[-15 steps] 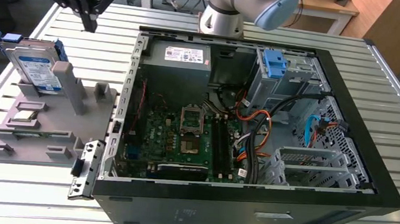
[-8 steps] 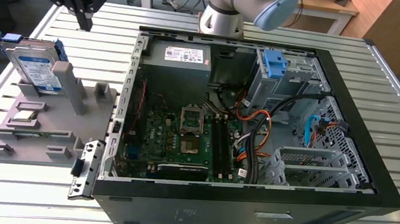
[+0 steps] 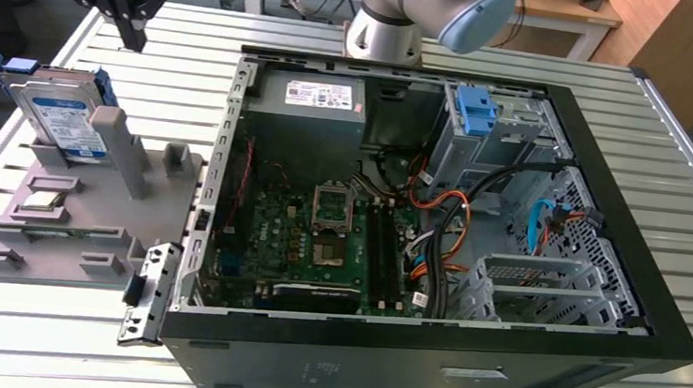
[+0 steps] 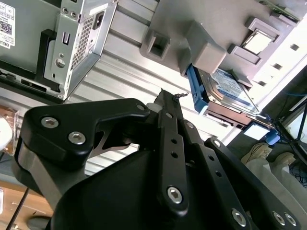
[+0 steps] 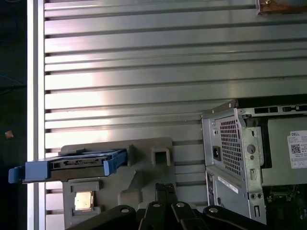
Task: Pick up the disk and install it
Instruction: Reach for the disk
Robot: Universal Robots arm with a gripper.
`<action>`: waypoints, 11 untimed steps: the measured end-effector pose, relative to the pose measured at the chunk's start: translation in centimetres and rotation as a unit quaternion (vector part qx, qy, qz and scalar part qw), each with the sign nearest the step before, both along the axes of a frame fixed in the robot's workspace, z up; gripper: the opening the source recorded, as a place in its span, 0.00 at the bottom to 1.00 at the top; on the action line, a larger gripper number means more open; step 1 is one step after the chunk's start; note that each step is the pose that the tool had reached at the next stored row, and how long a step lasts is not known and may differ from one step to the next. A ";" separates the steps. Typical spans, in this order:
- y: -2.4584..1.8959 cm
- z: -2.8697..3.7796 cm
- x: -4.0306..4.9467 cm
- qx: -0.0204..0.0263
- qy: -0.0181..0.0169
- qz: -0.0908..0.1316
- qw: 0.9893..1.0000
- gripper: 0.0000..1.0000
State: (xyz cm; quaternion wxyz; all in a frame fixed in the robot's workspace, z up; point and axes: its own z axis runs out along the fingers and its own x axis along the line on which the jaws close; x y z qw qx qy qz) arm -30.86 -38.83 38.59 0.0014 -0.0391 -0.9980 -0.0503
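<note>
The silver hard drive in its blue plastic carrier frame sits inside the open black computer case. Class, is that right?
No. The exterior view shows the silver hard drive standing in the grey fixture beside the open black computer case.

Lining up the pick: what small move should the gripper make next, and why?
Probably slide the gripper across until it is over the disk. It holds nothing, its fingers look shut, and it hangs off to one side of the disk, which stands on edge in the grey holder.
</note>
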 end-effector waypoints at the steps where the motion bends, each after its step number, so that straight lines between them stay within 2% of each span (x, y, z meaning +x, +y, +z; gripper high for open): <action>1: 0.02 0.00 -0.15 0.000 0.000 0.000 1.000 0.11; 5: 0.11 -0.03 -0.59 0.000 0.000 0.000 1.000 0.11; 11: 0.21 -0.03 -0.76 -0.002 0.000 0.000 1.000 0.11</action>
